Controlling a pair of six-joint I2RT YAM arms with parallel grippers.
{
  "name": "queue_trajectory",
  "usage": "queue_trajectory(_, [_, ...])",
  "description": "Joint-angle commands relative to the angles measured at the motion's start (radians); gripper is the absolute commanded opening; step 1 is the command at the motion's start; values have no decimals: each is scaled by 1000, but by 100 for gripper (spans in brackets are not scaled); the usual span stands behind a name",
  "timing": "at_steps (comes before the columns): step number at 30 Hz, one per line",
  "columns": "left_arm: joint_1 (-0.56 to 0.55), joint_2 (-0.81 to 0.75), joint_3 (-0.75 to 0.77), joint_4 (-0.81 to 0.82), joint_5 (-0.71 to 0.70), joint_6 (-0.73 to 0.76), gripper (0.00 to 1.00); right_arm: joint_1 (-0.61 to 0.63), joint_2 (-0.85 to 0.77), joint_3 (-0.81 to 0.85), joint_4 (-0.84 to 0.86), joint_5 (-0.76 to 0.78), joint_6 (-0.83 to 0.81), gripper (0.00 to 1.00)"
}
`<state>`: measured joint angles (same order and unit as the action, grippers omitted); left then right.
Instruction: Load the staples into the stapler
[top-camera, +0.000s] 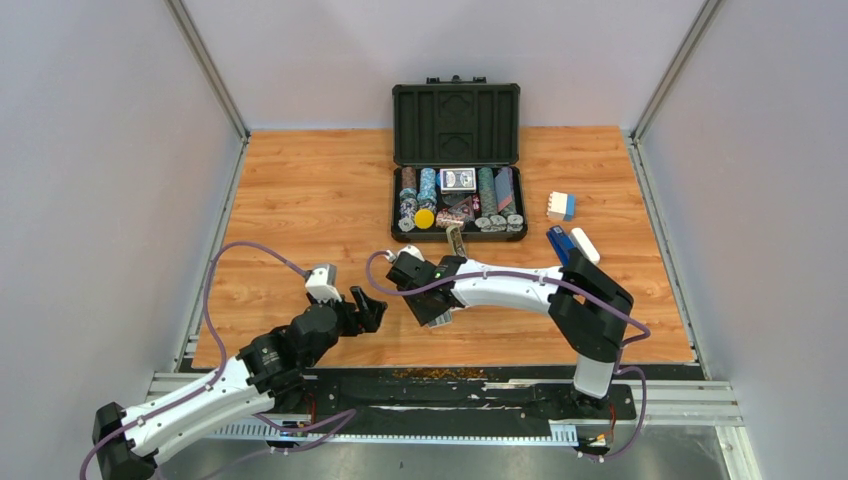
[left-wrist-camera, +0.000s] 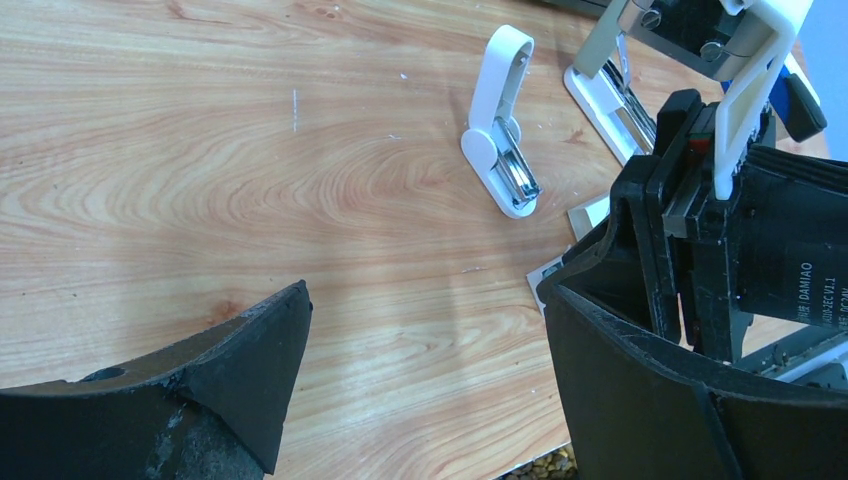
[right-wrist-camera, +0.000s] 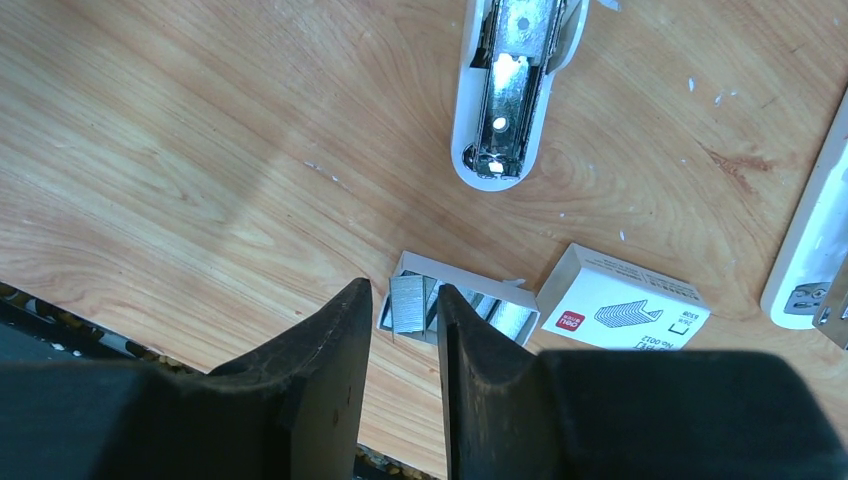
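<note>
Right hand (right-wrist-camera: 403, 290) narrowly straddles staples (right-wrist-camera: 407, 312) at tray (right-wrist-camera: 455, 277); left hand (left-wrist-camera: 428, 300) spread wide.

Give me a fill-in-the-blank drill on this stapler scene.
1. The left gripper, wide open, holds ___.
2. The right gripper straddles a strip of ___.
3. The stapler lies ___, metal channel facing up.
4. The black case holds poker ___.
Missing: nothing; staples; open; chips.

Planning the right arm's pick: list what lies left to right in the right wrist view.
Staple tray → box sleeve → white piece at the right edge. The open white device up top overlaps the tray, so it is left out.
</note>
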<state>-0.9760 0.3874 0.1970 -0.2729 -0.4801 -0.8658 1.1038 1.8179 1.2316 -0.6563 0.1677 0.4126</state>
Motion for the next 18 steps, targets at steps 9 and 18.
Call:
queue_trajectory(9, [-4,3,-8,57,17,22,94,5,21,42,-8,15,-20,27])
queue_trajectory(18, [-4,9,-17,123,55,48,94,5,-44,20,12,14,-26,19])
